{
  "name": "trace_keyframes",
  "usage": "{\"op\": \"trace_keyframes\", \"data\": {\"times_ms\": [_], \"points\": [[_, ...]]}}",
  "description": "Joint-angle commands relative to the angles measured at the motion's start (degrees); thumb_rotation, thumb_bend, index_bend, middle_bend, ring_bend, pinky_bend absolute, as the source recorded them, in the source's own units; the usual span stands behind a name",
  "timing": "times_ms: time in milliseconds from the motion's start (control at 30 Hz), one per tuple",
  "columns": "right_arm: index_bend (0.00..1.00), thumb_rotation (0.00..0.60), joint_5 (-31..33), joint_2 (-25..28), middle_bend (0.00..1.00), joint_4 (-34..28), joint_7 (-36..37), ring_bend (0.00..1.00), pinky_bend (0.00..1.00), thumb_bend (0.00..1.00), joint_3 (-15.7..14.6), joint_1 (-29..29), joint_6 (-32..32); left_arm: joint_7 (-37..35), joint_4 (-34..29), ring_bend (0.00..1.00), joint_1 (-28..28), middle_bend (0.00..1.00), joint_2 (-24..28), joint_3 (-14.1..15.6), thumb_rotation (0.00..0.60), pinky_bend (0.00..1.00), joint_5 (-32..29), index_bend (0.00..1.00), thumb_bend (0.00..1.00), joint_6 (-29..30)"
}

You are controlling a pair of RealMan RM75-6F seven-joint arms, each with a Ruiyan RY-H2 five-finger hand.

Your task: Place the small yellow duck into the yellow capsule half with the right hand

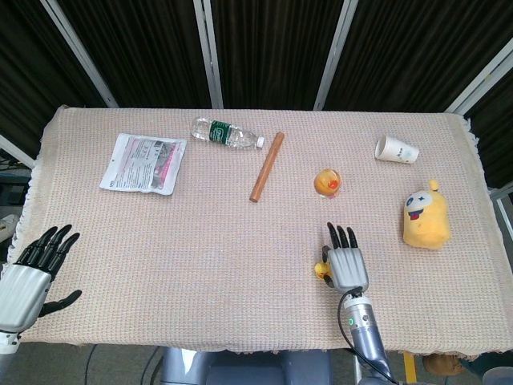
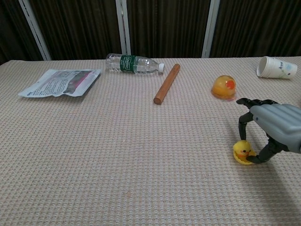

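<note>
The small yellow duck (image 2: 242,149) sits in the yellow capsule half (image 2: 238,158) on the cloth at the front right; in the head view only a bit of the duck (image 1: 321,270) shows beside the hand. My right hand (image 2: 276,126) arches over it from the right, a finger coming down on the duck's far side and the thumb against its near side, pinching it. From above, the right hand (image 1: 347,264) lies palm down, fingers pointing away. My left hand (image 1: 32,273) hovers at the front left corner, fingers spread, holding nothing.
A clear orange capsule (image 1: 327,182) with a toy inside lies beyond the right hand. A paper cup (image 1: 397,149) on its side and a yellow plush (image 1: 426,216) are at the right. A wooden stick (image 1: 266,167), water bottle (image 1: 226,133) and printed packet (image 1: 143,163) lie farther back and left.
</note>
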Motion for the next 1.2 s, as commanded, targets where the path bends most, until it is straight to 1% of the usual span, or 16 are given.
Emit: {"op": "trace_keyframes", "data": {"times_ms": [33,467,867,1200], "points": [[0.54,0.600,0.0,0.1,0.00,-0.1,-0.1,0.00,0.00,0.15,-0.1,0.0,0.0,0.0,0.0,0.00,0.0,0.00,0.0,0.0,0.600,0.20,0.0,0.00,0.00,0.1],[0.54,0.600,0.3,0.7,0.00,-1.3,-0.3,0.00,0.00,0.15,-0.6,-0.3,-0.1,0.3,0.1,0.00,0.1,0.00,-0.1,-0.2,0.600,0.20,0.1,0.00,0.00,0.5],[0.52,0.600,0.6,0.2,0.00,-0.9,0.2,0.00,0.00,0.15,-0.5,0.1,-0.9,0.3,0.1,0.00,0.1,0.00,-0.1,-0.3,0.600,0.20,0.0,0.00,0.00,0.5],[0.50,0.600,0.5,0.5,0.00,-0.7,0.6,0.00,0.00,0.13,-0.2,0.5,-1.4,0.2,0.1,0.00,0.1,0.00,-0.1,-0.3,0.600,0.20,0.0,0.00,0.00,0.5]]}}
